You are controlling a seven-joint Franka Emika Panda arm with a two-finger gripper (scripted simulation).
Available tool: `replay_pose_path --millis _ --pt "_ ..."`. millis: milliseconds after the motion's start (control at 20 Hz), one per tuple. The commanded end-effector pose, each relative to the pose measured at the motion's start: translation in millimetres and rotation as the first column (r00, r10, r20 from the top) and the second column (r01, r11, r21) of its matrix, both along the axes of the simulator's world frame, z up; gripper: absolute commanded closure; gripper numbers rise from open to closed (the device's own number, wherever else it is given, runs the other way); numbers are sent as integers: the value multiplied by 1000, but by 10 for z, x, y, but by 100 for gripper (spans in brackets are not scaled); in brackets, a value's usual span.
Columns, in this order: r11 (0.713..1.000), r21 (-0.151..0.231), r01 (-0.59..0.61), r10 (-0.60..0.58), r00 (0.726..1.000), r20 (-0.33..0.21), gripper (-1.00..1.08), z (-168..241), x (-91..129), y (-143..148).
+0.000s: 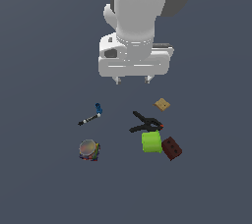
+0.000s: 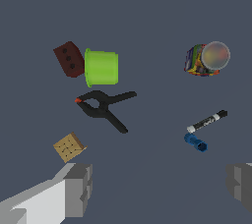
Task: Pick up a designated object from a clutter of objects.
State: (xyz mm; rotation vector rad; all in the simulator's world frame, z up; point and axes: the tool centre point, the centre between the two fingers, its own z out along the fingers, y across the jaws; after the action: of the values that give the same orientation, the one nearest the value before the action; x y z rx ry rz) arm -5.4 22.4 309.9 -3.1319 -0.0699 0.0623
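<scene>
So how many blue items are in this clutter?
1. The small blue piece touches one end of the black-and-white stick, on the exterior view's left, above the multicoloured can. None appears hidden.

From here I see flat, even, rather dim light over a dull slate floor (image 1: 44,183). No cast shadows, no glare. The white arm (image 1: 140,7) shows soft shading, darker at its edges. Both views are coarse and slightly soft; small items below the pincer (image 1: 132,79) look blocky, without edge distortion.
</scene>
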Motion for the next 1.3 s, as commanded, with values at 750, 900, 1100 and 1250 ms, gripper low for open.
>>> replay_pose_path --millis 750,900,1100,1250 --pt "999 -18 -34 34 999 14 -92 38 60 184" --pt "999 -16 -30 30 999 14 -92 -10 64 148" --pt "1000 -11 -18 18 1000 15 -92 -144 69 45" --pt "1000 -6 -5 5 1000 16 -92 -294 68 -72"
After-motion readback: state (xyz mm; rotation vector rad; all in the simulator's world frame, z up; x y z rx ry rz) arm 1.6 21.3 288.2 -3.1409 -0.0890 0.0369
